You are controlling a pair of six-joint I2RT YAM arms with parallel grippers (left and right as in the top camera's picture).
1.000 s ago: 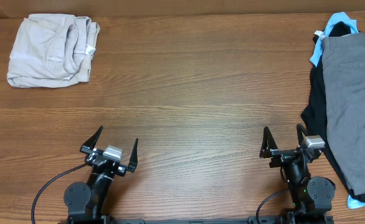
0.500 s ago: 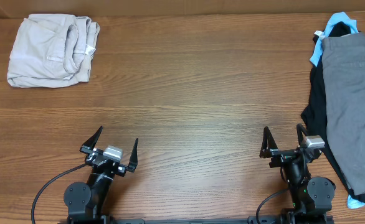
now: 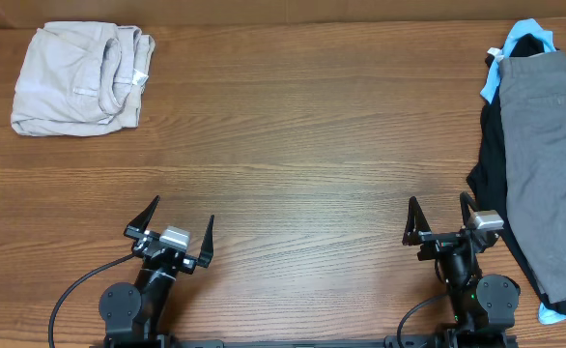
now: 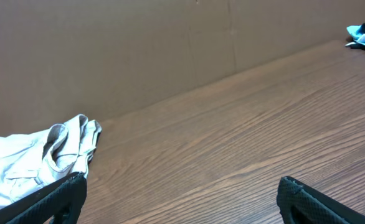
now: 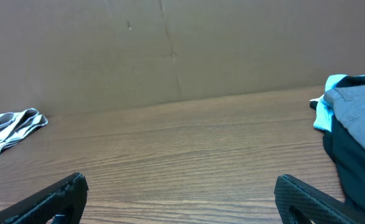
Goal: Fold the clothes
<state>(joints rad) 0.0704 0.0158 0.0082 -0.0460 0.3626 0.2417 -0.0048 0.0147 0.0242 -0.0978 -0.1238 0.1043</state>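
Note:
The grey shorts (image 3: 551,164) lie flat at the table's right edge, on top of a black garment with light-blue cloth. Part of them shows at the right of the right wrist view (image 5: 360,102). My left gripper (image 3: 180,226) is open and empty near the front edge at the left, far from the shorts; its fingertips frame bare wood in the left wrist view (image 4: 181,194). My right gripper (image 3: 439,219) is open and empty near the front edge, just left of the pile; it also frames bare wood in the right wrist view (image 5: 182,194).
A pale beige folded garment (image 3: 80,77) lies at the back left, also in the left wrist view (image 4: 33,165). A black garment (image 3: 490,155) with light-blue cloth (image 3: 515,39) lies under the grey shorts. A brown wall (image 5: 170,50) stands behind the table.

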